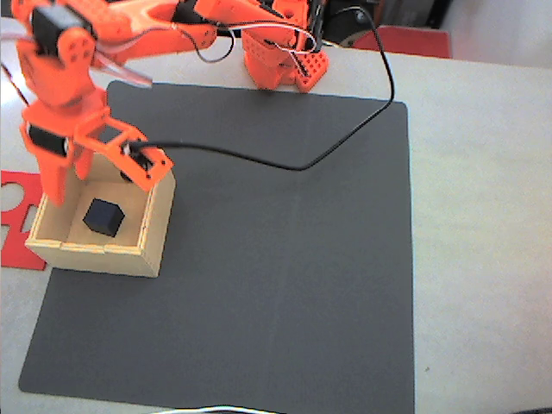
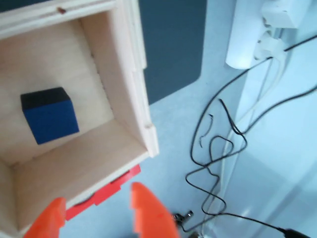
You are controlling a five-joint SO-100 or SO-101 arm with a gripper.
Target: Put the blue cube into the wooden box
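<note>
The dark blue cube [image 1: 105,216] lies on the floor of the pale wooden box [image 1: 95,257], which stands at the left edge of the mat in the fixed view. My orange gripper [image 1: 99,177] hangs over the box's far side, open, with nothing between its fingers. In the wrist view the cube [image 2: 49,115] rests flat inside the box [image 2: 126,74], apart from the walls. The gripper [image 2: 96,198] enters that view from the bottom edge, its two orange fingertips [image 2: 143,208] spread outside the box's near wall.
A dark mat [image 1: 285,259] covers most of the table. A flat red cut-out sheet [image 1: 17,207] lies left of the box. A black cable [image 1: 302,164] runs across the mat from the gripper. A white power strip [image 2: 257,29] and loose cables [image 2: 213,153] lie beyond.
</note>
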